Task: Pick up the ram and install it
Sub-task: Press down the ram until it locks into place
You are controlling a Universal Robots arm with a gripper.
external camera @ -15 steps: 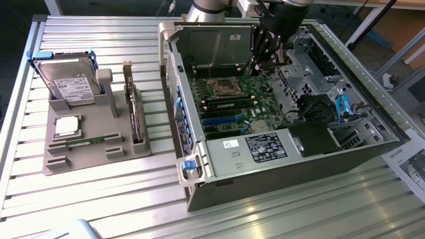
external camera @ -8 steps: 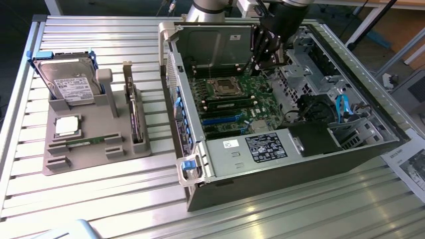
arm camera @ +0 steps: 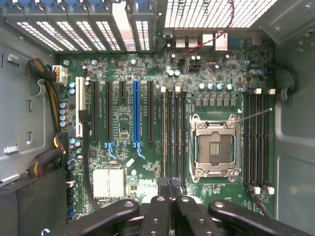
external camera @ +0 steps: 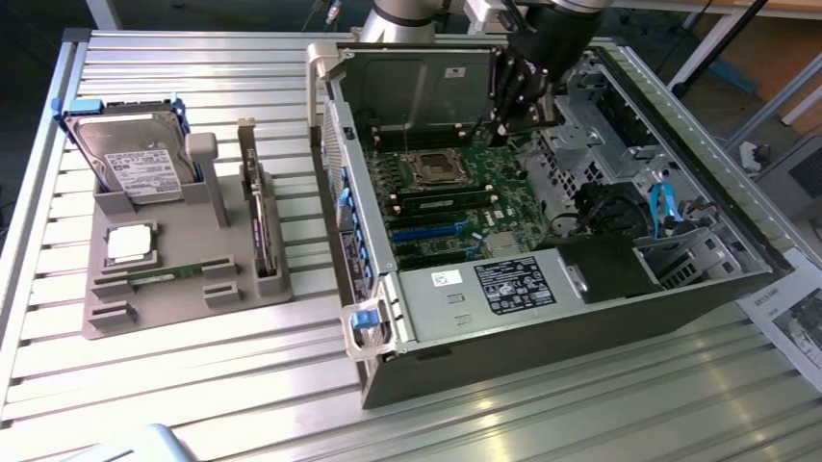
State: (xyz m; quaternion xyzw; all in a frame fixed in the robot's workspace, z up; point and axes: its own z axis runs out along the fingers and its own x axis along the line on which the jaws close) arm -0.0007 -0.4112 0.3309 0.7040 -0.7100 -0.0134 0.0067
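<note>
The ram [external camera: 167, 276], a thin green strip, lies in a slot at the front of the grey holder [external camera: 180, 308], at the exterior view's left, far from the arm. My gripper [external camera: 521, 125] hangs inside the open computer case [external camera: 552, 327], over the far side of the motherboard [external camera: 507, 197]. In the wrist view its black fingertips [arm camera: 170, 186] are pressed together with nothing visible between them, just above one end of the black memory slots [arm camera: 173, 137] beside the empty processor socket [arm camera: 215, 147]. A second bank of slots [arm camera: 258, 142] lies on the socket's other side.
The holder also carries a hard drive [external camera: 129, 164], a square silver processor [external camera: 129, 243] and an upright dark expansion card [external camera: 264, 231]. Case walls, a drive cage [external camera: 603, 144] and blue cables [external camera: 661, 207] surround the board. A paper sheet [external camera: 790, 322] lies at the exterior view's right.
</note>
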